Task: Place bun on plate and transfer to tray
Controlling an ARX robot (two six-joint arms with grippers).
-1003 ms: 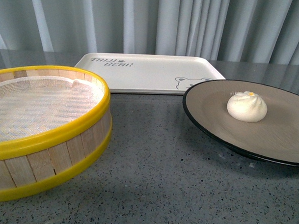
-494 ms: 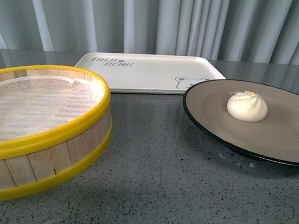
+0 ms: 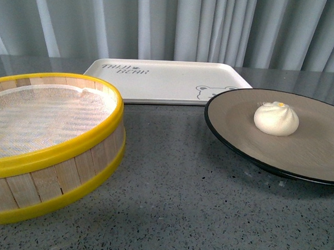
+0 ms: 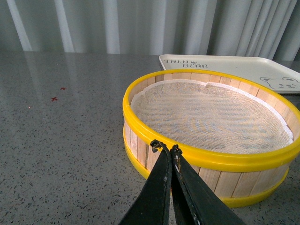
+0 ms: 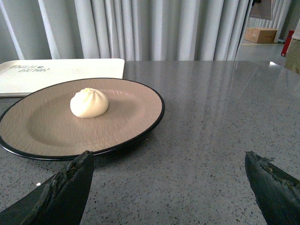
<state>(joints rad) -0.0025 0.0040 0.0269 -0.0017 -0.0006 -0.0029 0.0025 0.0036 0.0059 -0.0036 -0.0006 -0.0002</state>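
I see pale grey curtains (image 3: 214, 28) hanging in long folds across the whole back. The table (image 3: 175, 202) is dark grey speckled stone, glossy enough to mirror the curtains along its far side. Two small red marks (image 4: 54, 99) show on it in my left wrist view. Past the curtain's edge, my right wrist view catches a cardboard box (image 5: 261, 34). The light is soft and even.
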